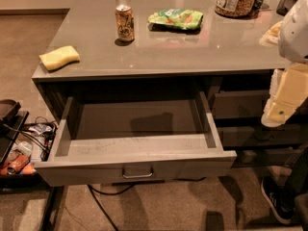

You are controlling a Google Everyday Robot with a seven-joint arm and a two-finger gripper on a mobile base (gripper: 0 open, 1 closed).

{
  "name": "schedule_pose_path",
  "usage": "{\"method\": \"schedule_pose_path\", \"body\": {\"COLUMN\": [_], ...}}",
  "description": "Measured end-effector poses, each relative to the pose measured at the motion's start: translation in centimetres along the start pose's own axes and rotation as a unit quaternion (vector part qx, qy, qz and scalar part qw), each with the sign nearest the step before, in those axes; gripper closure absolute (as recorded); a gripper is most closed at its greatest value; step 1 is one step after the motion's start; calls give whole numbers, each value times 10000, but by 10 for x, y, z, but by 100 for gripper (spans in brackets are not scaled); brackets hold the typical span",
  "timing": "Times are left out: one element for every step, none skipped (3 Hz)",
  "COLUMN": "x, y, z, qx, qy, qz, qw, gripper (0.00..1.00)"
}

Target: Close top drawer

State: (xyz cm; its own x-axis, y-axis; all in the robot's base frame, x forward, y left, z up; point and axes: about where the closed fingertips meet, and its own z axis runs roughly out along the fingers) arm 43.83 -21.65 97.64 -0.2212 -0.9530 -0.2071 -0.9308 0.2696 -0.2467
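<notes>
The top drawer (pixel 139 143) was seen pulled well out from under the table (pixel 202 52), its silver pull (pixel 137 173) at the near front. The gripper (pixel 280 109) was seen at the right edge, apart from the top drawer; whether it was open or closed could not be told.

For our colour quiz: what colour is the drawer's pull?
Silver pull on the drawer, clearest in camera view; claw hangs at right.
</notes>
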Motion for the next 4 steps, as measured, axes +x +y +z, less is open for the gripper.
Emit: {"method": "schedule_pose_path", "body": {"x": [0,-1,0,1], "y": [0,2,10,31], "z": [0,-2,13,30], "qx": [0,22,-120,-399], "qy": [-1,-111,-270,-403], "qz": [0,-55,-75,-129], "qw": [10000,9999,9995,9983], "gripper": [0,0,0,0]}}
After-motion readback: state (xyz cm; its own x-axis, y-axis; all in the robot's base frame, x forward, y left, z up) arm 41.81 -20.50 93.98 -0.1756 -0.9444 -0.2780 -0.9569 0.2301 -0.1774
